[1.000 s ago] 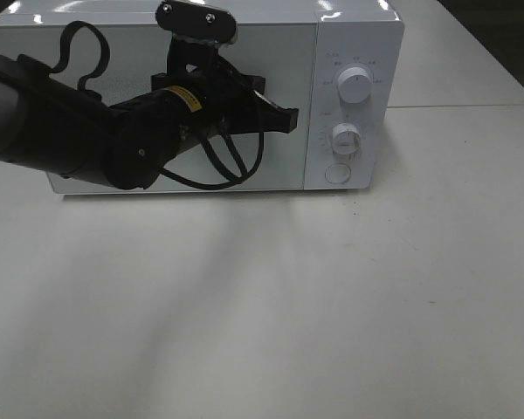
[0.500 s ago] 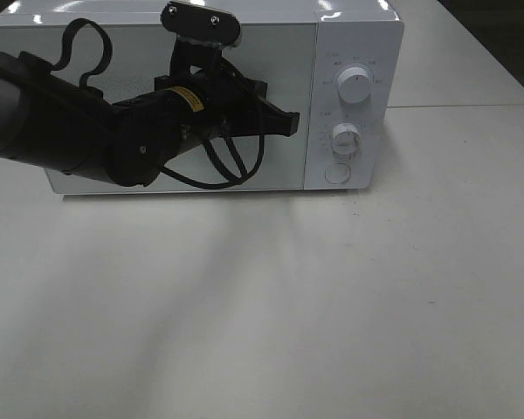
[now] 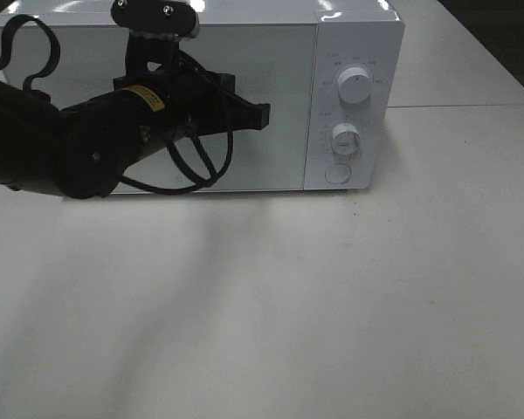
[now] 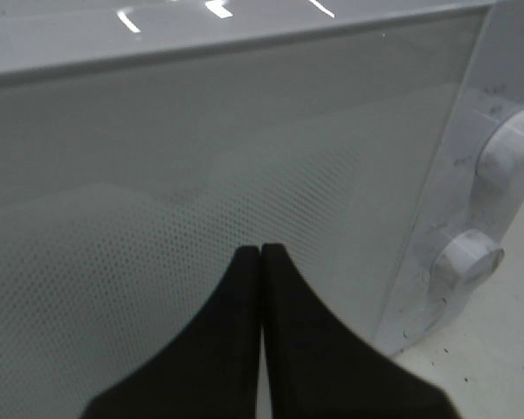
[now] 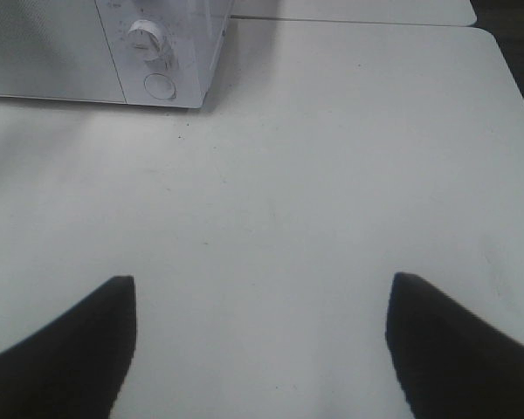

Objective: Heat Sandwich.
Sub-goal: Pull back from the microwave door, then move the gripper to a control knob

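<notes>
Sandwich: not in view, its bearing from either pincer cannot be told | microwave (image 3: 284, 78) door shut | left pincer (image 3: 260, 114) clenched on nothing, tips just before the door, the nearer arm | right pincer (image 5: 262, 279) released over the desk (image 3: 332, 305), well apart from the microwave

A white table (image 3: 332, 305) fills most of the scene, its matte top faintly speckled and crossed by soft grey shadows. A second white table (image 3: 454, 61) butts against it at the far right, a thin seam between them (the near one's corner is rounded). Beyond their edges the floor (image 3: 515, 35) is dark. Overhead light leaves bright glints on the top of the white microwave (image 3: 288, 52).
</notes>
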You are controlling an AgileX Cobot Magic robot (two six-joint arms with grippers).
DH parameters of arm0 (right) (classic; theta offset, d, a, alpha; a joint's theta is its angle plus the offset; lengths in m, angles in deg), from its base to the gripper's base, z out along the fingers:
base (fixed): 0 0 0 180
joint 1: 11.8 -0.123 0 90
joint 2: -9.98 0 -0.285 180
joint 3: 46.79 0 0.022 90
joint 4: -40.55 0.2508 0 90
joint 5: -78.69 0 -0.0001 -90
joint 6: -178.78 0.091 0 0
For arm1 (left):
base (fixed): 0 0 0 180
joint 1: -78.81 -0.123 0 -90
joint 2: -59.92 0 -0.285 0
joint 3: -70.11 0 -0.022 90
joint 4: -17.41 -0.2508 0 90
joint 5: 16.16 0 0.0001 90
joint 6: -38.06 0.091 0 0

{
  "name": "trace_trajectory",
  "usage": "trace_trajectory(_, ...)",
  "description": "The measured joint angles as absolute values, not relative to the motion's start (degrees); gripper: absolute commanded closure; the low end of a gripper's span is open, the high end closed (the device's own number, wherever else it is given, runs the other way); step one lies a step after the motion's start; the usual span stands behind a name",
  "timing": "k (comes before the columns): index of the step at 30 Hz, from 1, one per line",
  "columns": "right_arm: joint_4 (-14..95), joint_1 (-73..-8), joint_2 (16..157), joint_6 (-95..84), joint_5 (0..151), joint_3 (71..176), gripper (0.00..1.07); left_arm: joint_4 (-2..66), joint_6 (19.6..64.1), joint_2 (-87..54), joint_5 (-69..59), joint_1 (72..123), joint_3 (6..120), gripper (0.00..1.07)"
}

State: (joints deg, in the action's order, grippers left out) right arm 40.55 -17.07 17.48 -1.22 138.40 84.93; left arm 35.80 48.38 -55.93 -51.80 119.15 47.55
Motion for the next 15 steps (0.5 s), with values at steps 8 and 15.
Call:
trace_trajectory(8,40.5,-17.1,17.5,-1.2,138.4,84.9,0.31,35.8,48.3,-50.3,-51.7,120.6,40.1,1.06)
trace_trajectory(15,40.5,-17.1,17.5,-1.2,138.4,84.9,0.31,36.2,48.2,-43.6,-39.5,120.7,36.6,0.58)
